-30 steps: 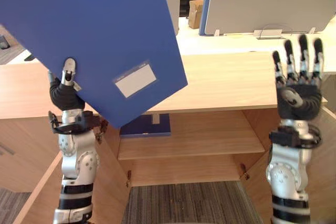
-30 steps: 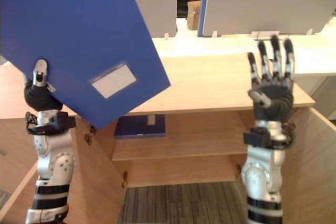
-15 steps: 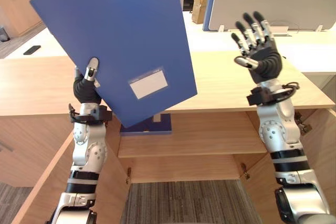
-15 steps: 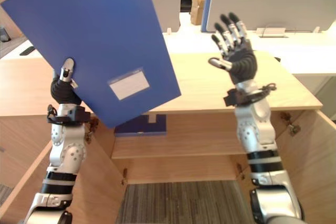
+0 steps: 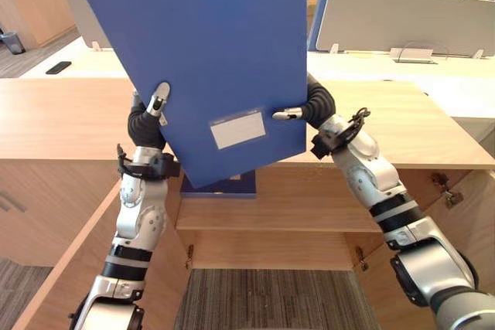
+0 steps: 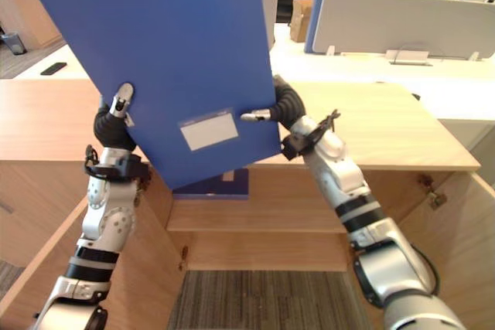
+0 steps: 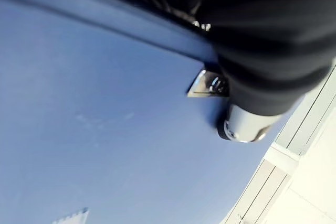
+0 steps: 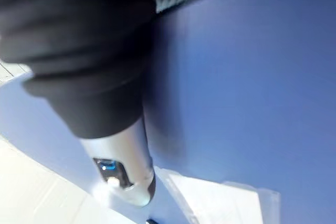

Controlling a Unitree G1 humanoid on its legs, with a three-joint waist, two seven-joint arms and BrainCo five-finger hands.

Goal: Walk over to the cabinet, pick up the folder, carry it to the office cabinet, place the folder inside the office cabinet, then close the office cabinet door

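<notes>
1. Fingers of the left hand pinch the big blue folder (image 5: 209, 44), the right hand is still open around its right edge, thumbs on its front.
2. It is held up, tilted, above the wooden counter (image 5: 62, 117).
3. Under the counter, the cabinet (image 5: 309, 249) is open.
4. Another blue folder (image 5: 224, 185) lies on its shelf, at the left.
</notes>
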